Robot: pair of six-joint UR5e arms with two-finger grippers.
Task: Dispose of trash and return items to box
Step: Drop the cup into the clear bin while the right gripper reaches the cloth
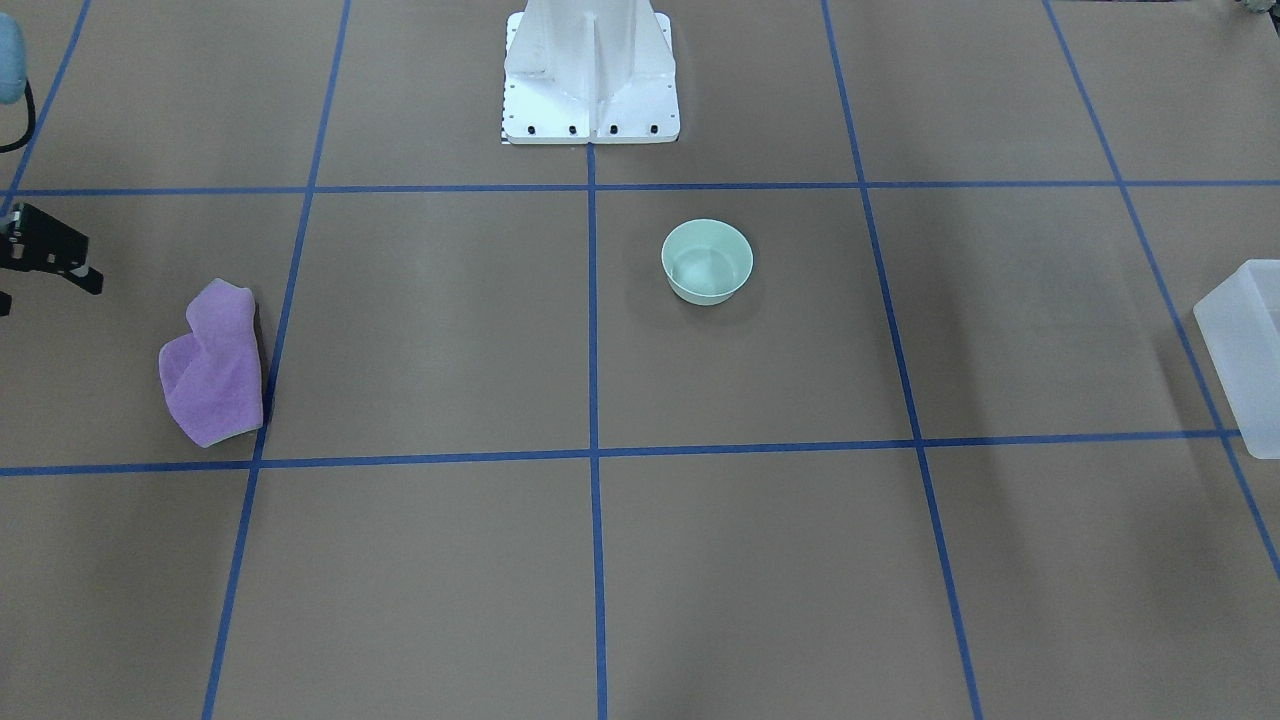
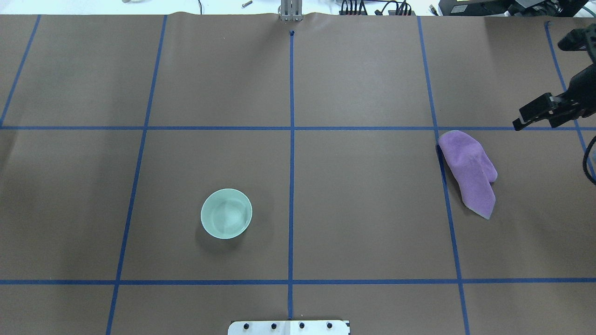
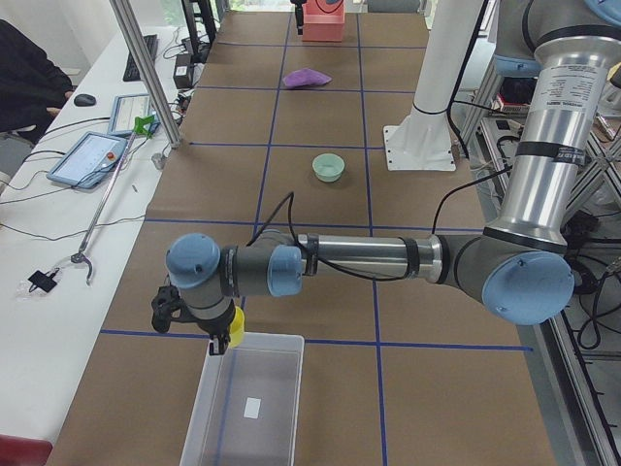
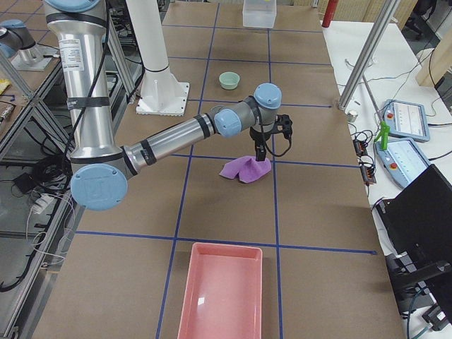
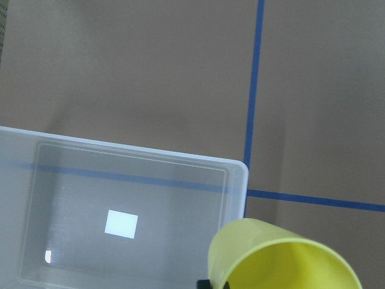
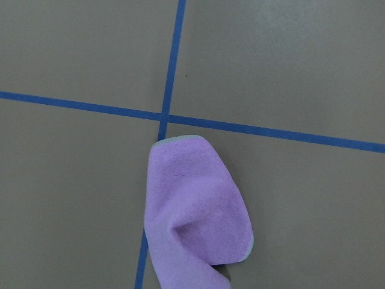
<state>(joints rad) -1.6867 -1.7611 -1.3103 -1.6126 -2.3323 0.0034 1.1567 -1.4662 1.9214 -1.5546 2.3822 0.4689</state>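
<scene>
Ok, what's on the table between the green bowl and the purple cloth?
Nothing. In the overhead view, the stretch from the green bowl to the purple cloth is bare brown table, crossed only by blue tape lines.

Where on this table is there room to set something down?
Widest: the bare stretch between the green bowl and purple cloth, plus the squares beyond them. Tight: around the clear box, where the left hand holds a yellow cup.
</scene>
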